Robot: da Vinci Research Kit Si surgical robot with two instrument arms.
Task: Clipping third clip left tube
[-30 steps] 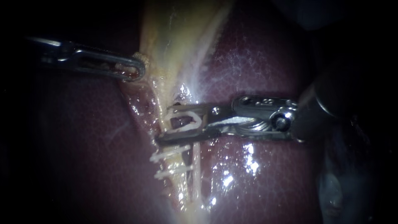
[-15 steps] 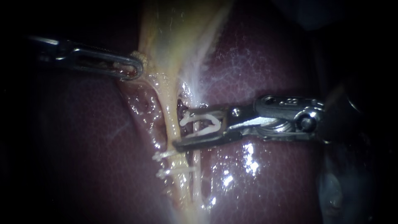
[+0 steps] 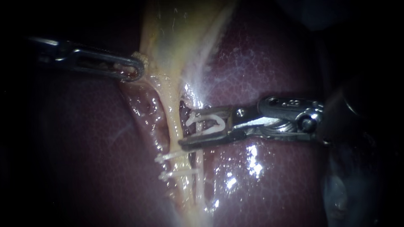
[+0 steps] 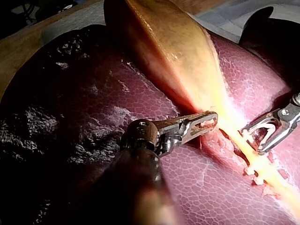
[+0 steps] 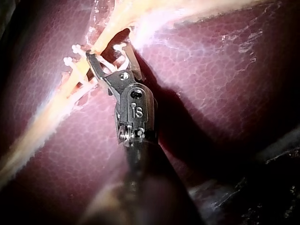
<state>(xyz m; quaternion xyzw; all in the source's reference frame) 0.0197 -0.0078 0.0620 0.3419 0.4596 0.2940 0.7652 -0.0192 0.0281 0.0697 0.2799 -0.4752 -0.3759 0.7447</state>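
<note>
Endoscope view: gripping gallbladder [image 3: 176,38] in jaws of left instrument [image 3: 136,69] to stretch left tube [image 3: 173,130]; holding clip [image 3: 206,125] in jaws of right instrument [image 3: 186,128], just right of tube, ready to slip on.

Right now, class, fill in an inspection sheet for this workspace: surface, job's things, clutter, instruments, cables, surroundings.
Surface: liver, wet and glossy, with the gallbladder lying on it.
Job's things: left tube bears two clips; an open clip sits beside the tube, apparently not yet around it.
Clutter: nothing seen.
Instruments: left instrument, pincer shut on the gallbladder's edge; right instrument, pincer holding the open clip.
Cables: nothing seen.
Surroundings: pale covering beyond the liver; otherwise dark.
</note>
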